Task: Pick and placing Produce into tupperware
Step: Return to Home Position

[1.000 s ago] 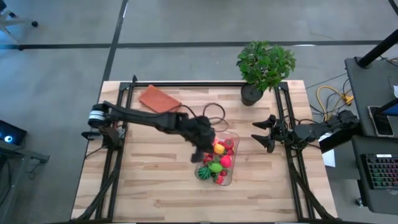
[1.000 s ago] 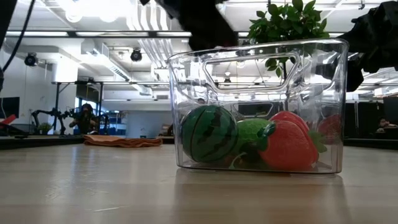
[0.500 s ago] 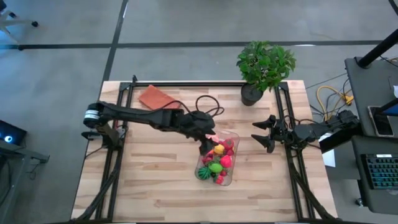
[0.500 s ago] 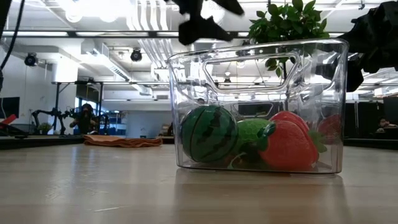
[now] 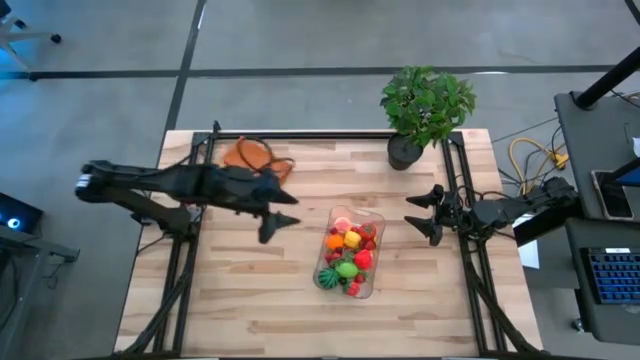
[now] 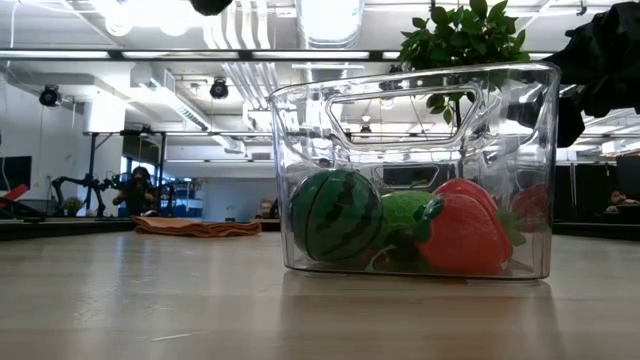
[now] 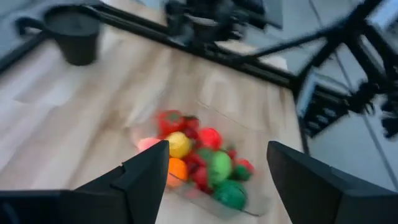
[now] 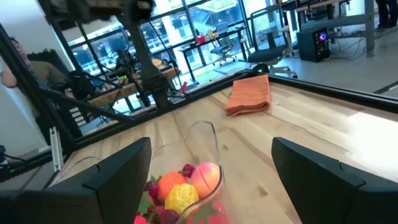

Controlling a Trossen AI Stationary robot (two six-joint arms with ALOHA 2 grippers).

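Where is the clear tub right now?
In the high view the clear tub sits right of the table centre, between the left gripper and the right gripper, with the potted plant beyond it.

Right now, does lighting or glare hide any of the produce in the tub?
Low view: ceiling lamps glare along the top and reflections streak the clear tub, yet the toy watermelon and strawberry show through. High view: even light, no glare on the tub. Right wrist view: bright windows behind, the produce well lit.

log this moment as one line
left tool open, empty, left of tupperware | right tool open, waiting at right edge | produce in tupperware
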